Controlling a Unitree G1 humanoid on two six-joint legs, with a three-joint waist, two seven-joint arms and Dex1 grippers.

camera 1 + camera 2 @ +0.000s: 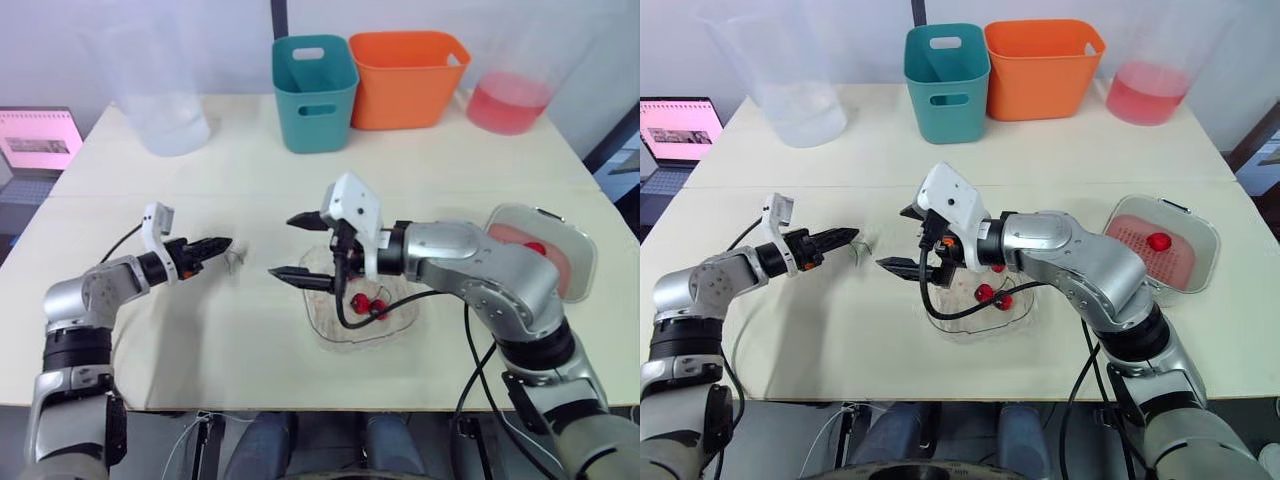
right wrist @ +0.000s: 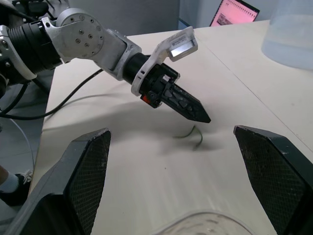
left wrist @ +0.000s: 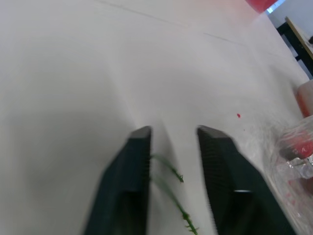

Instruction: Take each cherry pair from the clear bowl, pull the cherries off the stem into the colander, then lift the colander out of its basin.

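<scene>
The clear bowl (image 1: 400, 325) stands near the table's front, holding red cherries (image 1: 360, 302) on stems. My right gripper (image 1: 293, 247) hovers wide open just left of the bowl, nothing between its fingers. A bare green stem (image 1: 235, 262) is dropping to the table between the two grippers. My left gripper (image 1: 215, 245) points at it from the left, low over the table, just starting to open; in the left wrist view the stem (image 3: 168, 169) shows between its fingers (image 3: 132, 176). At the right, the pink colander (image 1: 1130, 245) sits in its clear basin (image 1: 1210, 245) with one cherry (image 1: 1158, 241) inside.
A teal bin (image 1: 313, 90) and an orange bin (image 1: 405, 78) stand at the back centre. A clear tub (image 1: 160, 110) is at the back left and a tub of pink liquid (image 1: 510, 100) at the back right. A laptop (image 1: 40, 140) sits off the table's left edge.
</scene>
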